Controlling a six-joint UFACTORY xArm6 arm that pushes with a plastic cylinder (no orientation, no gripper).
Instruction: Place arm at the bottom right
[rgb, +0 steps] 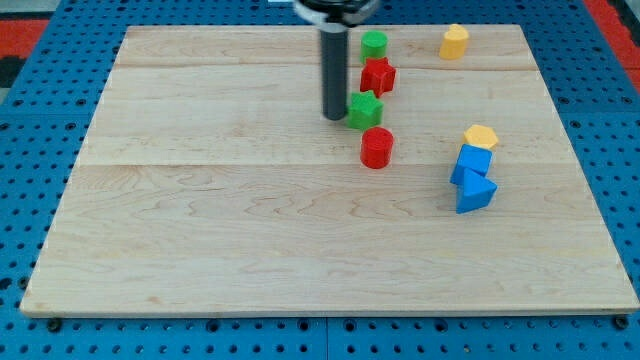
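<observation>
My tip is the lower end of a dark rod that comes down from the view's top centre. It rests on the wooden board, just left of a green star block and close to touching it. A red star block lies above the green star, and a green round block above that. A red cylinder lies just below the green star. The tip is in the upper middle of the board, far from the bottom right corner.
A yellow block sits near the top right edge. At the right, a yellow hexagon block touches a blue block with a blue triangular block below it. Blue pegboard surrounds the board.
</observation>
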